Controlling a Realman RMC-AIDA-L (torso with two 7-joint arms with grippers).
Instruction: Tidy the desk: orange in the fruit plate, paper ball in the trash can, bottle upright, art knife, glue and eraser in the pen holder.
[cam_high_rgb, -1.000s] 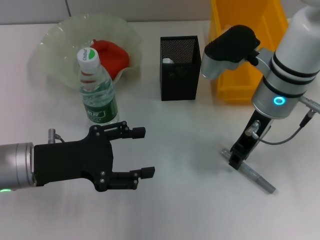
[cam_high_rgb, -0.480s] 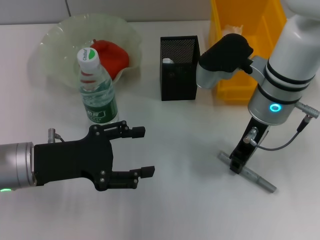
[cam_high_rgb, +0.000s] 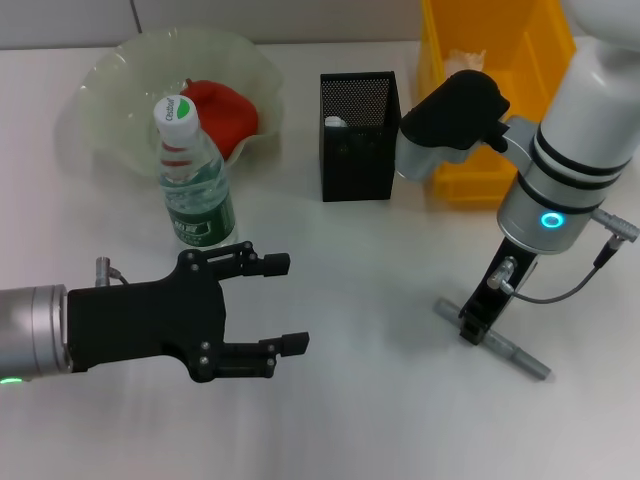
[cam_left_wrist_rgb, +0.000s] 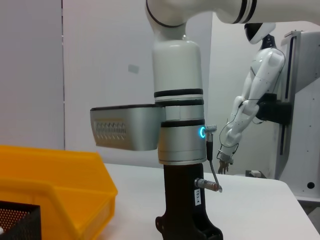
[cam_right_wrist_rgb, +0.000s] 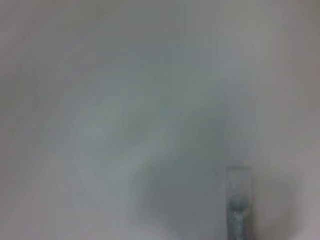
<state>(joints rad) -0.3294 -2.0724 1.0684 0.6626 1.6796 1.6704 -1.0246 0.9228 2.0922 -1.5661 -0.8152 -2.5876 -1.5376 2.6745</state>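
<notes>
A: Jaws first. The left gripper (cam_high_rgb: 285, 305), near and on the left of the table (cam_high_rgb: 360, 420), has its two black fingers spread wide with nothing between them. It hangs just in front of the bottle (cam_high_rgb: 195, 180), which stands upright.

B: And behind the bottle?

A: The fruit plate (cam_high_rgb: 110, 70), far left, with an orange-red fruit (cam_high_rgb: 225, 110) already in it. Right of that stands the black mesh pen holder (cam_high_rgb: 360, 135), then the yellow bin (cam_high_rgb: 495, 110) at the far right.

B: The right gripper?

A: The right gripper (cam_high_rgb: 472, 328) is down at the table on the right, set across the art knife (cam_high_rgb: 495, 341). Its fingers look closed around the handle, nearer the left end than the middle.

B: How will that knife handle?

A: I judge it light, stiff and slender, a smooth grey bar lying flat, so it could slip or swing in the fingers. A hold nearer the middle would balance it better; held towards one end, the long part may droop when lifted. The right wrist view shows only one blurred end of the knife against the table.
</notes>
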